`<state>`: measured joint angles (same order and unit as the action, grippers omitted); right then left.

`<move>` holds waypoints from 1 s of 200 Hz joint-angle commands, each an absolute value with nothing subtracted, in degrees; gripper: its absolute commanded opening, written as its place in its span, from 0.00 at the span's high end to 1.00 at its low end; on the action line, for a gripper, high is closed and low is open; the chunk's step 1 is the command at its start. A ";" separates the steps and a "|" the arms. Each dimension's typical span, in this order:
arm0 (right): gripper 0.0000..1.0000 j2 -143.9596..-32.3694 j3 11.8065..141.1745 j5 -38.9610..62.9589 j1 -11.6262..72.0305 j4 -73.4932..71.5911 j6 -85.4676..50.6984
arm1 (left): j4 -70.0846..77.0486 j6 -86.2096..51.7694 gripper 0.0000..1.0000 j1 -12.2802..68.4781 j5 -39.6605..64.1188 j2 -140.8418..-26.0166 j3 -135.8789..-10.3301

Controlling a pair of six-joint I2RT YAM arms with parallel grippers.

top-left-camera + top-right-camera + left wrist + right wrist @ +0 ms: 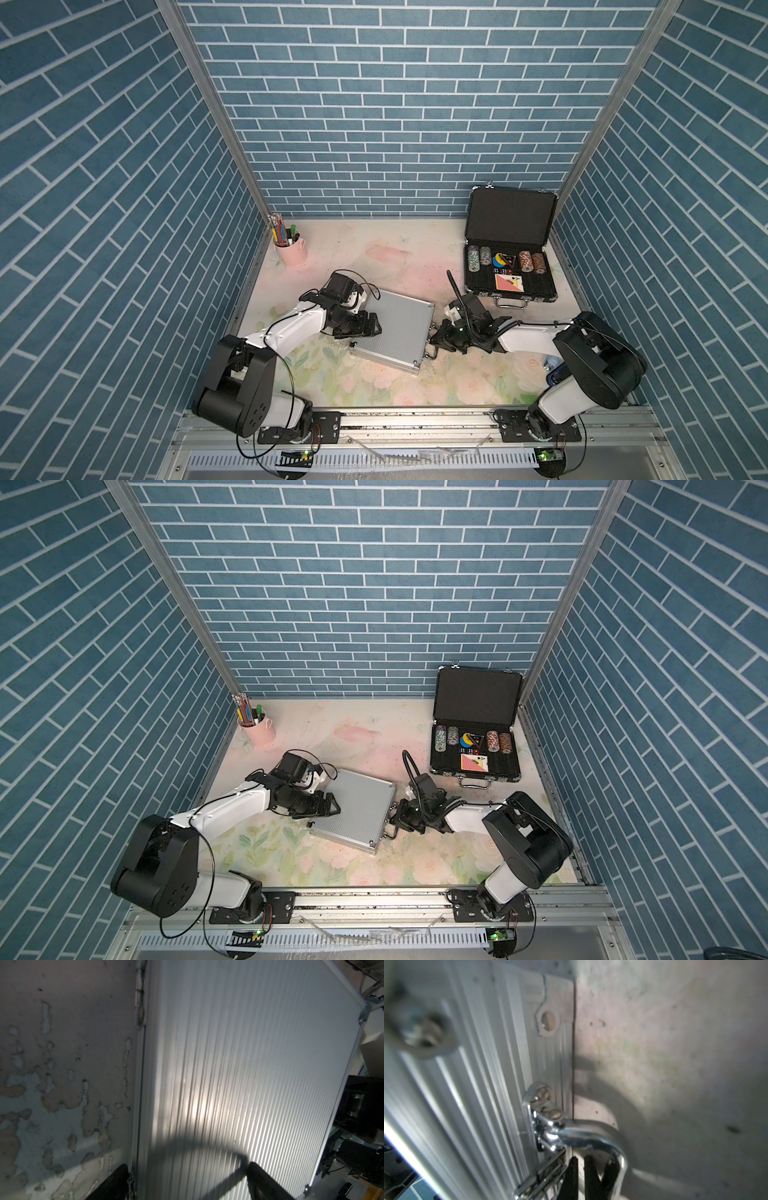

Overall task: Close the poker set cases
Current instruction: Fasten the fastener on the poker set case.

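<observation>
Blue-brick walls (415, 104), flowery worktop (374, 257). Mid-worktop the silver case (395, 328) is laid shut, with the left gripper (374, 325) spread open over one edge and the right gripper (434, 338) pinched closed by the handle (591, 1136). Its lid (239, 1064) is probably best pressed flat while fastened. At the back the black case (509, 216) is left open.

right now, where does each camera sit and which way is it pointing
Top views: overhead above the arm bases, looking down at the table; left arm, right arm, closed silver case and open black case show in both.
Left wrist: on the left arm, looking along the silver case's ribbed lid; the open left pincer shows.
Right wrist: on the right arm, close on the silver case's chrome handle; the shut right pincer shows.
Shared: every view shows the silver case; only the top views show the black case.
</observation>
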<state>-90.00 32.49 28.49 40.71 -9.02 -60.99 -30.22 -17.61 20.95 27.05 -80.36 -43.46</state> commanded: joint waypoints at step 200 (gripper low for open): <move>0.31 -96.49 71.76 33.71 28.29 32.15 -23.53 | -35.66 -50.40 0.00 48.31 2.87 -54.41 -33.29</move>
<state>-92.16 68.38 29.06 28.10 30.37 -28.25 -38.79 -43.33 45.76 6.76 -54.04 -35.29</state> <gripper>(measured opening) 0.688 0.995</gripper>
